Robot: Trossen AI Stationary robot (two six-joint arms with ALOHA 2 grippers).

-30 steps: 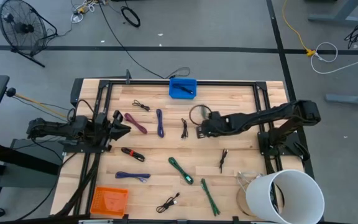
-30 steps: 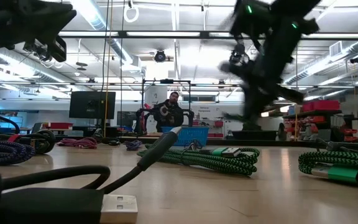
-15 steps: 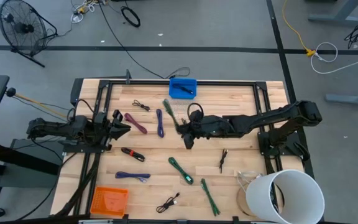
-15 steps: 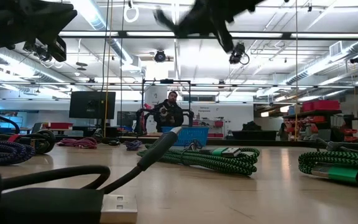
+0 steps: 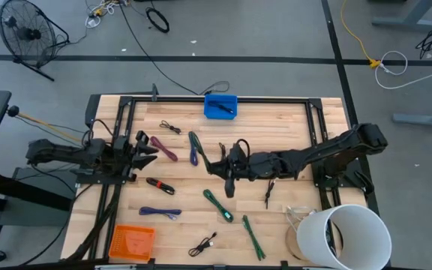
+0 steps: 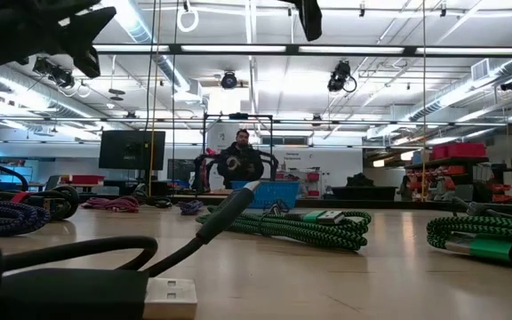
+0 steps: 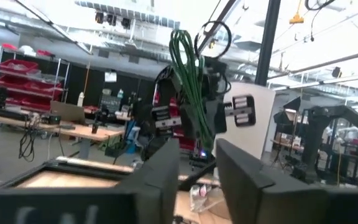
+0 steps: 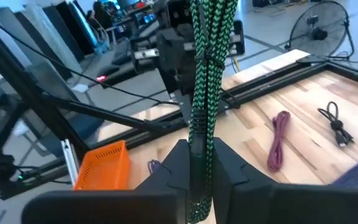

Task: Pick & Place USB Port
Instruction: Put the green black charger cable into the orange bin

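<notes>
Two arms reach over the table (image 5: 291, 112). The right gripper (image 5: 229, 166) hangs near the table's middle, clenched on a green braided cable (image 8: 205, 68); the right wrist view shows the bundle pinched between both fingers, running upward. From above, the same cable trails from that gripper up and to the left, over a blue-purple cable. Bare wood lies open around the gripper, with a purple cable (image 5: 163, 147) toward the left arm. The left gripper (image 5: 142, 148) waits near the left edge, fingers parted, as its wrist view shows. An orange bin (image 5: 132, 241) and a white bucket (image 5: 343, 236) occupy the near corners. The low view seems to catch only a dark piece of arm overhead.
</notes>
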